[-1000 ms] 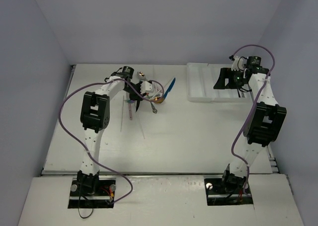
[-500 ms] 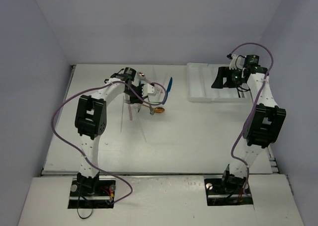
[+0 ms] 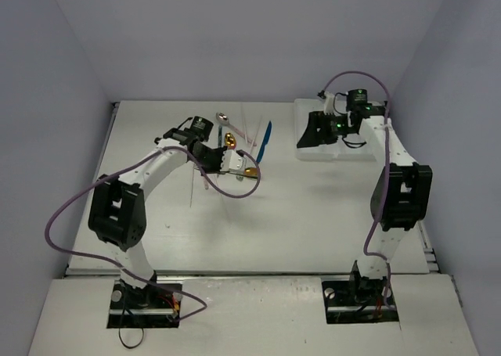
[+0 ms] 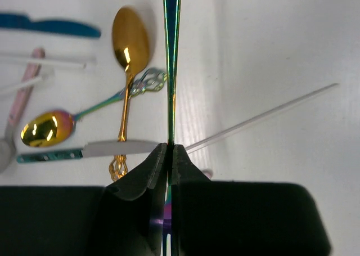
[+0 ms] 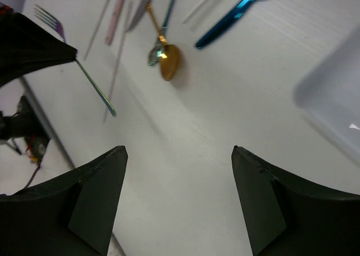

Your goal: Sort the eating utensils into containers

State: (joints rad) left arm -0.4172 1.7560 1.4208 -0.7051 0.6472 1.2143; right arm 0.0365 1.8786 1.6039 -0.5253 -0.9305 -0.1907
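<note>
We see a rainbow-tinted fork (image 4: 171, 53) clamped by its slim handle in the left gripper (image 4: 170, 150), running straight up the frame's centre. Left of it lie a gold spoon (image 4: 130, 39), a gold-bowled spoon (image 4: 46, 128) with a rainbow handle, a teal-handled knife (image 4: 84, 151), a blue knife (image 4: 53, 25) at upper left and a pink utensil (image 4: 22, 98). A pale stick (image 4: 264, 114) slants across the right. The white tray (image 3: 352, 152) sits at the upper right of the top view.

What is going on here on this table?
The left gripper is shut on a slim rainbow-coloured fork. Other utensils, among them a gold spoon and a blue knife, lie loose on the table. The right gripper is open and empty, near the white tray.
</note>
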